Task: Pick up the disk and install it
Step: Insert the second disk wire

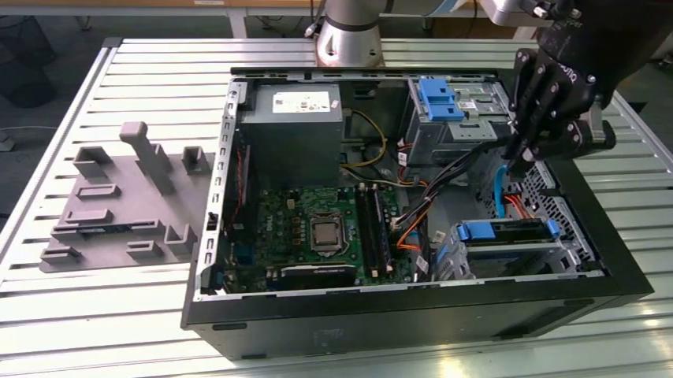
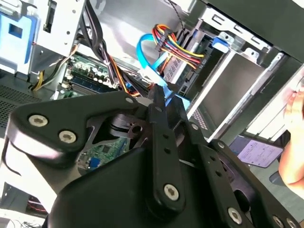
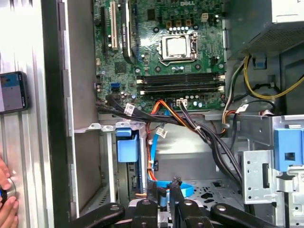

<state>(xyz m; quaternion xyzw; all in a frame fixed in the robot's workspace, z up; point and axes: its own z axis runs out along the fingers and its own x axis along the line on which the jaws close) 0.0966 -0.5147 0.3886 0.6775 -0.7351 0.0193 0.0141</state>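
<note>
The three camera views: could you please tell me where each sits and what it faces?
Exterior view: off the robot, looking down into the open computer case; the claw shows.
First wrist view: on the wrist, facing the motherboard past the claw.
Second wrist view: on the wrist, behind the claw, facing cables.
All share the claw.

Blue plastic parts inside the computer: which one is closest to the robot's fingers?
The thin blue cable, curving just below the fingers. The blue bracket stands at the case's back; the blue-railed disk sits nearer the front.
</note>
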